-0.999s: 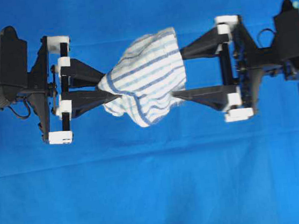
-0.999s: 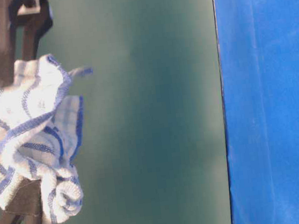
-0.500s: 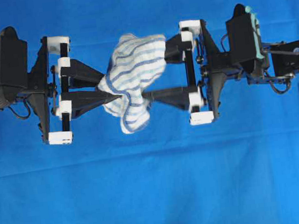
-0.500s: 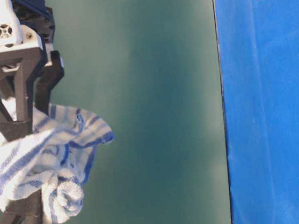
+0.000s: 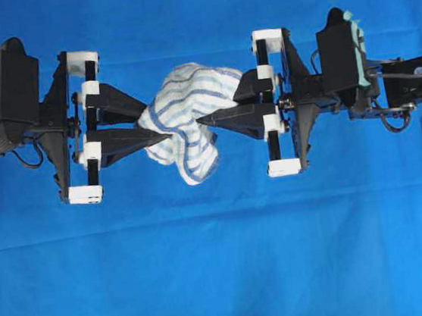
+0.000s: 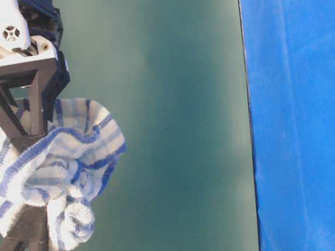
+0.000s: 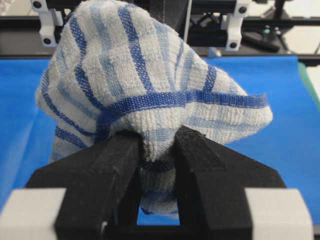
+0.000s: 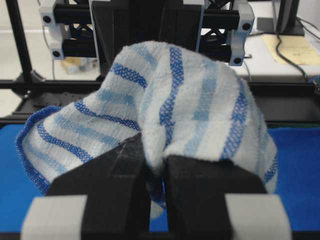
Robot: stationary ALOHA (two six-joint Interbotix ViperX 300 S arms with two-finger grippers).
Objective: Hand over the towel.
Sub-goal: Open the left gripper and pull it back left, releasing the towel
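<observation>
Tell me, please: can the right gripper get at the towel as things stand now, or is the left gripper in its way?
Yes, it seems so. The right gripper already has its fingers pinched on the towel from the side opposite the left gripper, which holds the other edge. Nothing stands between them.

Across the frame's middle, the left gripper [image 5: 168, 130], towel [image 5: 184, 119] and right gripper [image 5: 204, 114] block passage; the blue sheet [image 5: 223, 263] below and above lies open.

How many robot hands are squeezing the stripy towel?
2. The left hand pinches the towel from the left side of the overhead view, and the right hand pinches it from the right. The towel hangs between them above the blue sheet.
</observation>
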